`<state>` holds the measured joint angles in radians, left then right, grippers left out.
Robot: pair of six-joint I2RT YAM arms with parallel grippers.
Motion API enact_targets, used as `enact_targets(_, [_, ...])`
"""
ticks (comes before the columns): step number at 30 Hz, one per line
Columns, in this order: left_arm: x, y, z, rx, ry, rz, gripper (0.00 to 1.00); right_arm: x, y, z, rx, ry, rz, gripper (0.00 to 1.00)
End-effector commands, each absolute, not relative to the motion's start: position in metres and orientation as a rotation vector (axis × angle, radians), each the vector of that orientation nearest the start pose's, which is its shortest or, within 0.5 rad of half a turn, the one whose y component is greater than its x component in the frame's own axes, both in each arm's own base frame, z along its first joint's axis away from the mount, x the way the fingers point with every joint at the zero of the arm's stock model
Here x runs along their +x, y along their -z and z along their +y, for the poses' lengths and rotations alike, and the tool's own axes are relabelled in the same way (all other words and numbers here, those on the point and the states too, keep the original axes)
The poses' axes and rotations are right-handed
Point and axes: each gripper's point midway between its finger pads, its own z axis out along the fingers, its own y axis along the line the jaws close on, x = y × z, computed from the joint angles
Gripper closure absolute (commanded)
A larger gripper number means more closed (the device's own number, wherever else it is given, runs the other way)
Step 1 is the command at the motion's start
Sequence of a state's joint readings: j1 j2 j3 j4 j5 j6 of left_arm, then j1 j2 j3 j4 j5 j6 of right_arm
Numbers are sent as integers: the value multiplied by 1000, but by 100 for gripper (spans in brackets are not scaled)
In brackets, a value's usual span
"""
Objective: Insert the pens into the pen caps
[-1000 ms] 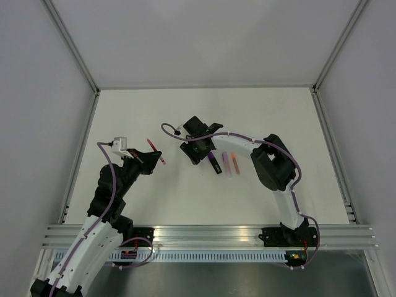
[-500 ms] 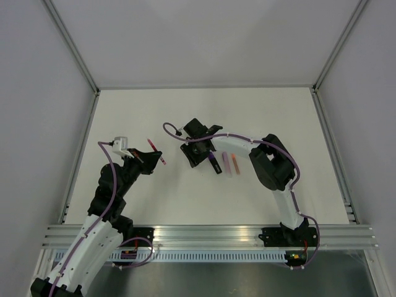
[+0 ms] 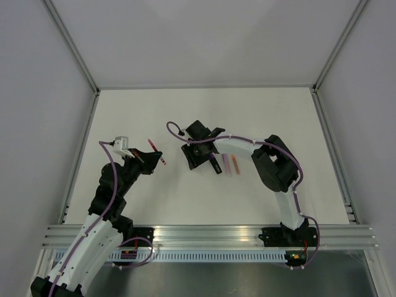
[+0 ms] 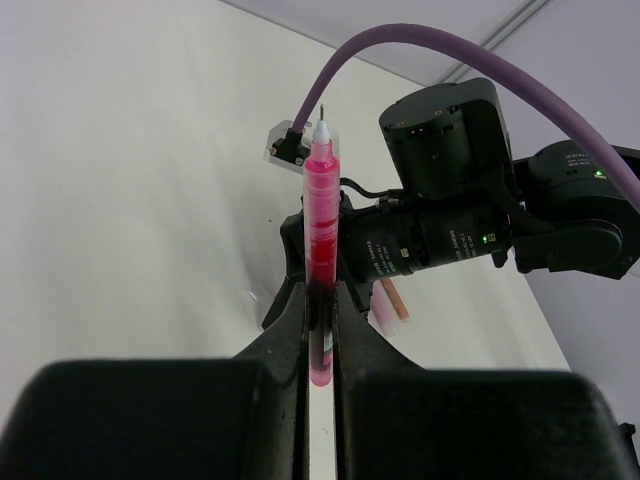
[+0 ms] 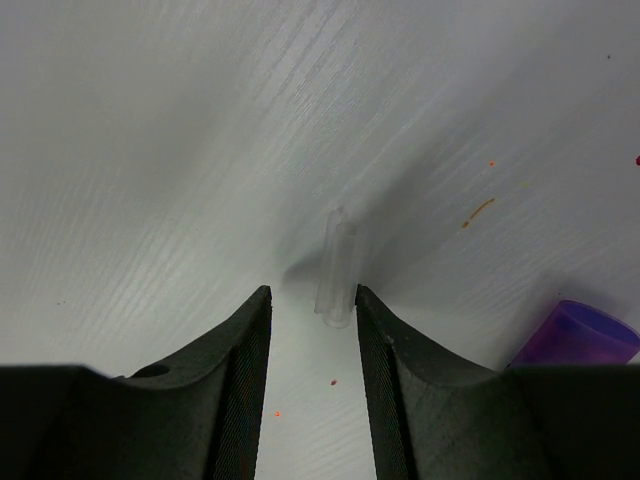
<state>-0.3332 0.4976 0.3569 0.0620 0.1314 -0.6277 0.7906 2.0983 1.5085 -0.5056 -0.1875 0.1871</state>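
My left gripper [image 3: 150,160] is shut on the thin red pen [image 3: 155,151] and holds it above the table at the left. In the left wrist view the pen [image 4: 322,215] sticks out past the fingertips [image 4: 292,300], white tip forward. My right gripper [image 3: 195,157] points down at the table and is open. In the right wrist view a small clear cap [image 5: 337,268] lies on the table between its fingers [image 5: 250,330], close to the right one and not gripped. A purple cap [image 5: 575,335] lies to its right. The purple-tipped black marker [image 3: 215,164], the pale pink pen [image 3: 226,164] and the orange pen [image 3: 235,164] lie side by side.
The white table [image 3: 266,117] is bounded by aluminium frame rails and grey walls. Small orange and red ink specks [image 5: 480,208] mark the surface near the clear cap. The right arm's wrist and cable [image 4: 440,200] fill the space just beyond the red pen's tip.
My right gripper has shifted slightly toward the near side, over the clear cap. My left arm and the red pen have not moved.
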Motion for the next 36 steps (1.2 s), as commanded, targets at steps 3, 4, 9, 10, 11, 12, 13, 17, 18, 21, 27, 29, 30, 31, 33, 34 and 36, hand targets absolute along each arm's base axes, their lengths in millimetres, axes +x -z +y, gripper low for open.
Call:
enact_targets(3, [253,-217,-135,-166,835,1677,98,303,-22,362,-878,-515,2598,50])
enact_targets(4, [253,-217,-135,-163,838,1677,98,306,-20,360,-923,-479,2578,49])
enact_targets(9, [253,-218,-135,-164,839,1676,98,311,-13,364,-1060,-463,2532,46])
enact_targets(10, [253,-218,-135,-165,838,1674,98,311,-13,365,-1078,-475,2527,46])
enact_targets(11, [253,-218,-135,-166,838,1675,98,310,-11,368,-1090,-495,2524,45])
enact_targets(12, [253,-218,-135,-164,840,1674,98,309,-12,373,-1098,-537,2515,45])
enact_targets(13, [253,-218,-135,-166,838,1675,98,308,-12,375,-1102,-552,2512,45])
enact_targets(17, [253,-218,-135,-165,841,1674,98,302,-14,386,-1106,-645,2501,45])
enact_targets(18, [252,-219,-135,-164,840,1673,98,300,-15,388,-1112,-665,2494,45])
enact_targets(21, [253,-219,-135,-165,839,1672,98,292,-18,391,-1105,-700,2493,45])
enact_targets(27, [253,-217,-136,-165,841,1678,98,278,-18,392,-1131,-724,2470,45])
enact_targets(29, [252,-217,-136,-164,842,1676,98,275,-17,393,-1145,-734,2471,45])
enact_targets(30, [252,-217,-136,-164,842,1676,98,273,-17,394,-1156,-740,2467,45])
enact_targets(31, [252,-217,-136,-164,842,1676,98,271,-16,395,-1168,-744,2465,45])
enact_targets(33, [252,-217,-135,-166,840,1676,98,268,-15,396,-1176,-751,2464,45])
enact_targets(34, [252,-217,-135,-167,841,1676,98,266,-14,395,-1183,-754,2464,45])
enact_targets(36, [252,-217,-135,-167,841,1676,98,261,-15,397,-1199,-771,2455,45])
